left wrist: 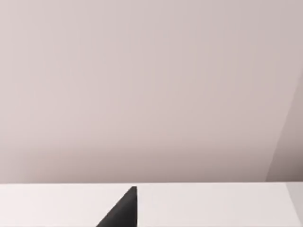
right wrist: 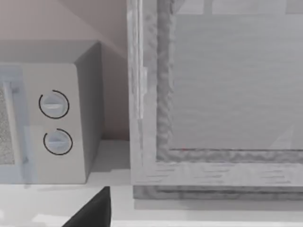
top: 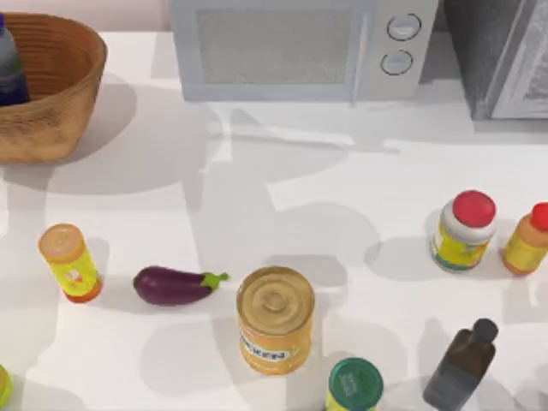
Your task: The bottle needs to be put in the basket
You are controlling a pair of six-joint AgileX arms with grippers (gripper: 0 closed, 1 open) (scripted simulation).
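The bottle (top: 10,68), clear with a dark blue label, stands inside the basket (top: 64,111) at the table's far left back corner, against the basket's left side and cut by the picture's edge. The basket is round, tan wicker with ribbed sides. A dark part of my left gripper (left wrist: 122,212) shows low in the left wrist view, over a white surface and facing a plain wall. A dark part of my right gripper (right wrist: 92,210) shows in the right wrist view, facing the microwave (right wrist: 52,127) and a grey cabinet (right wrist: 227,94).
A microwave (top: 291,47) and a grey cabinet (top: 505,56) line the back. Toward the front stand a yellow jar (top: 68,261), an eggplant (top: 175,285), a gold can (top: 274,318), a green-lidded jar (top: 354,385), a dark brown bottle (top: 462,364) and a red-capped jar (top: 463,229).
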